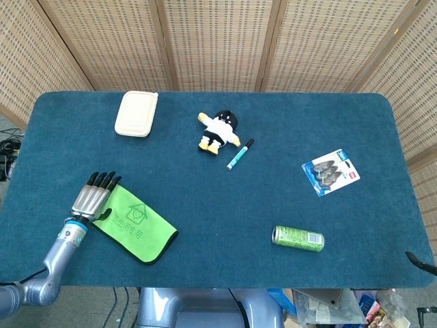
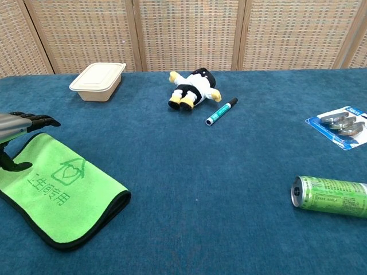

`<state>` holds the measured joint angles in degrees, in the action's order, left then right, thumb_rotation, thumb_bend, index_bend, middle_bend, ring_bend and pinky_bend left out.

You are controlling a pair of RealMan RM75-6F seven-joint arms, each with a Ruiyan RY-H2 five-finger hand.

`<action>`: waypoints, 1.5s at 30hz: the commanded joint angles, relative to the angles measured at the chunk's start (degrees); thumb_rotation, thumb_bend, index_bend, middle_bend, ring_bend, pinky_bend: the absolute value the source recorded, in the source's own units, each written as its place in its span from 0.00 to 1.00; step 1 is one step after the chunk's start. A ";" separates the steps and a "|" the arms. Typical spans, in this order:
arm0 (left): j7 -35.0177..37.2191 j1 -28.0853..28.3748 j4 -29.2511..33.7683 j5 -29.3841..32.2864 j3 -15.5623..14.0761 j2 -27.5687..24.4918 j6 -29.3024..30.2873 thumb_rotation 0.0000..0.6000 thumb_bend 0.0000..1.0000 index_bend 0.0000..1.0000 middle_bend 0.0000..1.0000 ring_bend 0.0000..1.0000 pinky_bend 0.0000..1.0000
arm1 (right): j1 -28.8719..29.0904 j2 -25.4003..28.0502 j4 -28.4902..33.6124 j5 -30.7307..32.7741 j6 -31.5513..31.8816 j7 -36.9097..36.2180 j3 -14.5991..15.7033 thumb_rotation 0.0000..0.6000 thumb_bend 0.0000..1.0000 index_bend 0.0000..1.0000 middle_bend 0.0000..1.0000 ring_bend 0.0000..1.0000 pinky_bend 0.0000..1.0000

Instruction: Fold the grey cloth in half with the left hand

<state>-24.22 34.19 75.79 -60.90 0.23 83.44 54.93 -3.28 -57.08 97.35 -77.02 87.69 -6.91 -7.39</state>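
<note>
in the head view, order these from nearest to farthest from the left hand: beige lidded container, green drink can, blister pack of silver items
Measured from the left hand at the table's left edge:
1. Beige lidded plastic container, at the far left of the table, straight beyond the hand.
2. Green drink can, lying on its side at the near right.
3. Blue blister pack of silver items, farther right still, towards the right edge.

The head view looks steeply down from above the near edge, far enough off to take in the whole table [image 1: 287,137] and the screen behind it; the chest view sits low at that same edge, facing down at a slant across the surface toward the screen, much nearer; both share the box [image 1: 136,113], doll [image 2: 192,87], pen [image 2: 221,111], can [image 1: 298,238] and, seemingly, the same cloth [image 2: 57,186].
</note>
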 commanded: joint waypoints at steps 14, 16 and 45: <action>2.65 2.14 -12.19 1.31 2.84 5.72 -6.63 1.00 0.37 0.00 0.00 0.00 0.00 | 0.54 -0.58 -0.02 0.79 -0.84 1.31 -0.09 1.00 0.00 0.00 0.00 0.00 0.00; 2.80 2.38 -13.26 1.43 3.09 6.11 -7.33 1.00 0.37 0.00 0.00 0.00 0.00 | 0.67 -0.66 0.02 0.90 -1.07 1.53 -0.08 1.00 0.00 0.00 0.00 0.00 0.00; 14.05 -10.68 10.95 -8.57 5.92 -11.62 17.74 1.00 0.23 0.00 0.00 0.00 0.00 | 0.30 -0.80 0.44 -1.01 0.60 1.85 0.38 1.00 0.00 0.00 0.00 0.00 0.00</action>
<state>-11.24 28.71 79.78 -66.40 6.45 76.17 64.13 -2.93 -57.81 97.81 -77.91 88.17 -5.16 -7.05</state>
